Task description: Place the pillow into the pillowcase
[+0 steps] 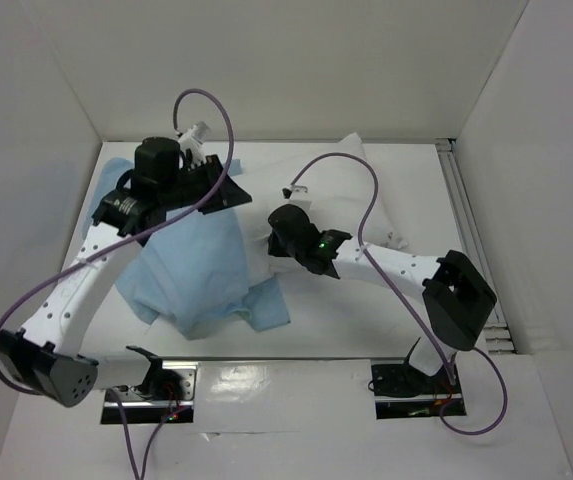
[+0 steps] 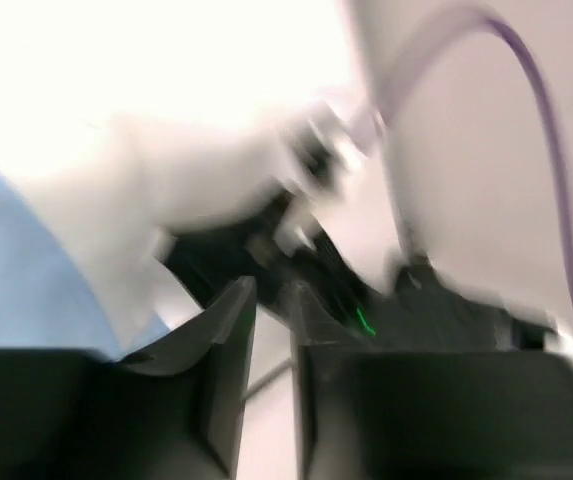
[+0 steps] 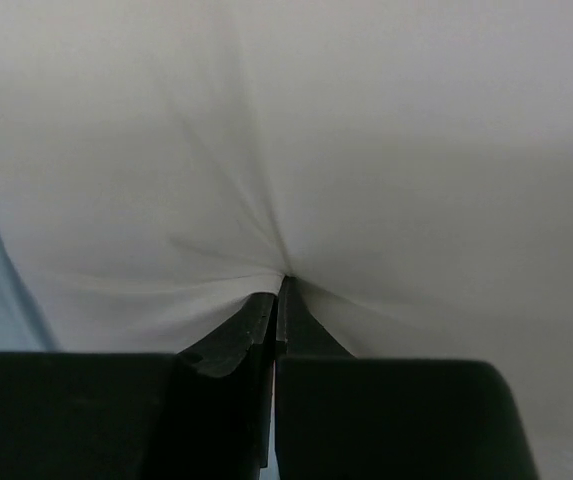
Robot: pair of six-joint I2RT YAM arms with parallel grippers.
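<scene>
Pillow (image 1: 341, 198) lies diagonally, long axis pointing at pillowcase (image 1: 201, 275). Right hand (image 3: 280, 295) pinches pillow fabric; left hand (image 2: 274, 295) slightly parted, empty.

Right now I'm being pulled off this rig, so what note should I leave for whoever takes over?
Left gripper: jaws slightly apart, holding nothing, near the pillowcase's far edge.
Right gripper: shut, pinching the pillow's white fabric.
The light blue pillowcase lies crumpled on the left, with the pillow mostly bare to its right. How much is inside, I cannot tell.
Done: pillow gripped.
Left: grip the pillowcase's mouth and work the pillow in.
</scene>
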